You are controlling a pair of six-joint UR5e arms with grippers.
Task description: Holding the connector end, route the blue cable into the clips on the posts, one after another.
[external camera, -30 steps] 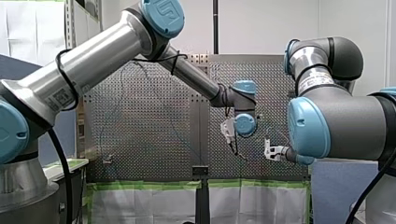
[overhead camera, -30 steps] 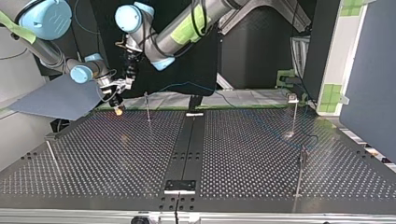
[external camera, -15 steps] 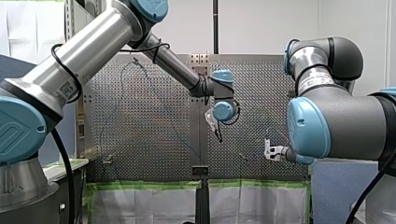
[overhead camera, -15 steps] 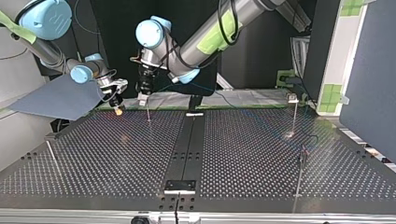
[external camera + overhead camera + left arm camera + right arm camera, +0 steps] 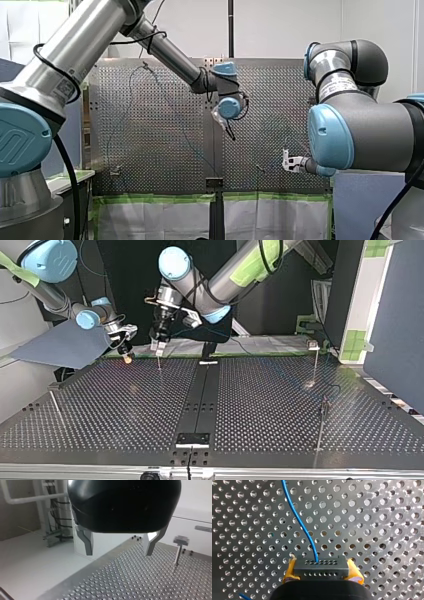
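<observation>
The right wrist view shows what the wider views do not. My right gripper (image 5: 321,572) is clamped on the dark connector (image 5: 322,564), with a yellow pad (image 5: 290,571) pressing each short end. The connector's long axis runs crosswise from pad to pad, and its face with rows of small holes points ahead at the perforated table (image 5: 374,517). The blue cable (image 5: 305,533) leaves the middle of that face and runs away ahead of the gripper in a gentle S-curve over the holes.

In the left wrist view, my left gripper (image 5: 119,547) has its metal fingers (image 5: 88,542) spread apart with nothing between them. It hangs over the table's edge. A clip-topped post (image 5: 178,551) stands upright beside it, further in on the table.

In the top view, my right gripper sits low near the table's far left corner, its pad tip showing orange. My left gripper hangs beside it, nearer the middle, right above a thin post (image 5: 159,359) at the far edge. From here I cannot tell whether gripper and post touch. The connector is too small to make out.

In the front view, my left gripper hangs over the table's centre line. My right gripper is lower, towards the right edge. The cable is only a faint blue line across the table.
</observation>
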